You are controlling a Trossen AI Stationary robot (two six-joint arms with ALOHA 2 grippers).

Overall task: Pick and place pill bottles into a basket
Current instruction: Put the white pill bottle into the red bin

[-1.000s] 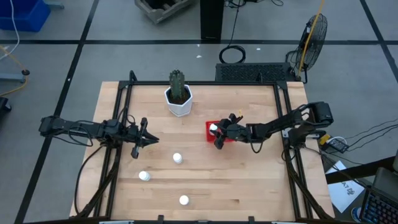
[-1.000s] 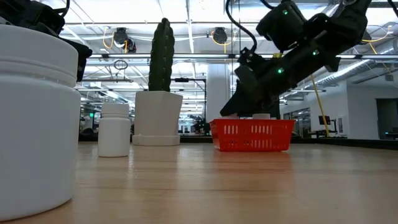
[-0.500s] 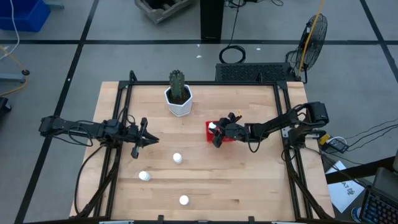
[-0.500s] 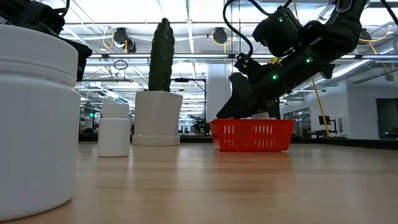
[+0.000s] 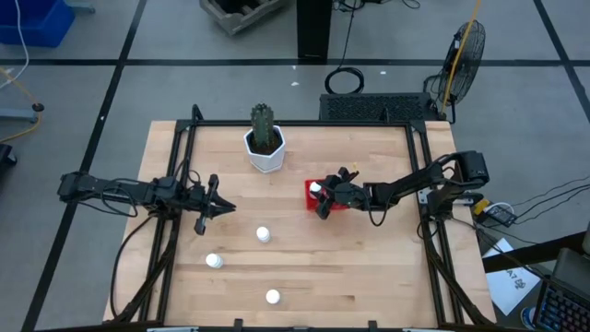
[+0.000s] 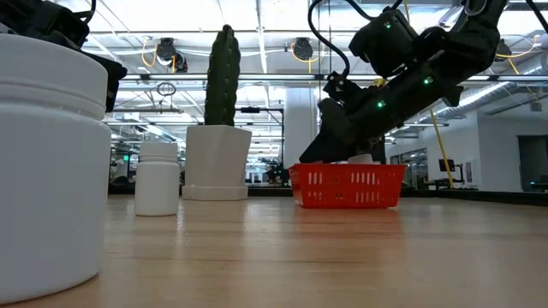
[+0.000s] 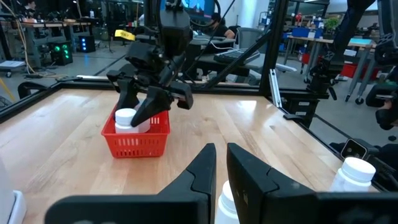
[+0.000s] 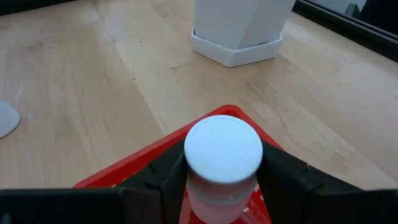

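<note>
A small white cylindrical pill bottle with a round cap is clamped between the fingers of the right tool, held over the left side of the small square bright-red mesh basket. The placing step appears to be in hand; next the fingers would need to be opened and the tool raised clear. Three more white bottles are left on the wooden desk. The left tool, nearly closed and empty, is parked at the left. A white faceted pot with a green cactus stands far-left of the basket, not obstructing.

Dark jointed arms, cables, apparently green lights
</note>
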